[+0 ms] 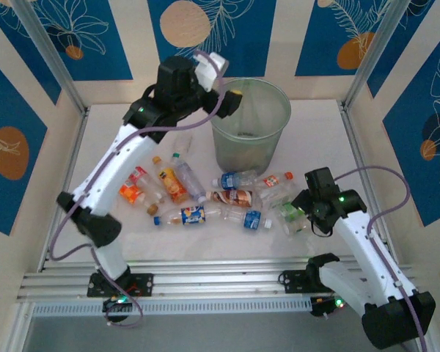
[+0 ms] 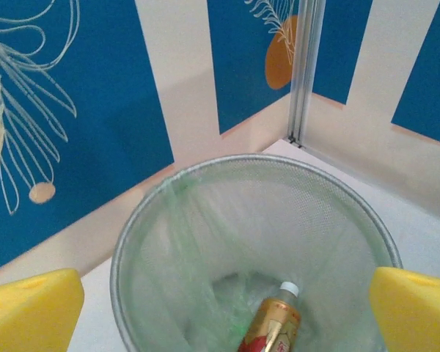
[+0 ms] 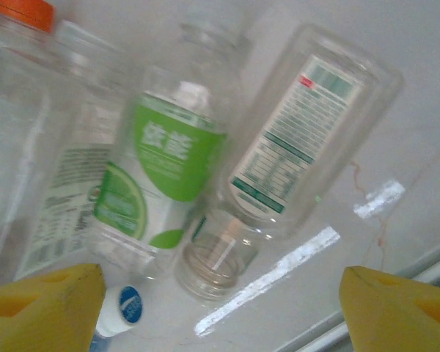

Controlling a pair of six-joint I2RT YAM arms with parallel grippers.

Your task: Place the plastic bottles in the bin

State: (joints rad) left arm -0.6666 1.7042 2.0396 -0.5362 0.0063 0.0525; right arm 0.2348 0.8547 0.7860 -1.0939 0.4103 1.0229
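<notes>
The bin [image 1: 243, 150] stands at the back middle of the table. My left gripper [image 1: 227, 92] hangs over its rim [image 2: 205, 166], open with nothing between its yellow pads [image 2: 29, 308]. A gold-labelled bottle [image 2: 275, 323] with a white cap lies at the bin's bottom. Several plastic bottles [image 1: 193, 215] lie scattered on the table in front of the bin. My right gripper [image 1: 299, 211] is low over the right end of that cluster and open [image 3: 224, 312]. A capless clear bottle [image 3: 293, 139] points its open neck between the pads, untouched. A green-labelled bottle [image 3: 161, 161] lies beside it.
A blue-and-white cap [image 3: 121, 312] sits near my right gripper's left pad. An orange-capped bottle [image 3: 18, 15] lies further left. The table's aluminium front rail [image 1: 220, 282] runs beneath the arm bases. Walls and metal posts [image 1: 48, 55] close in the table on three sides.
</notes>
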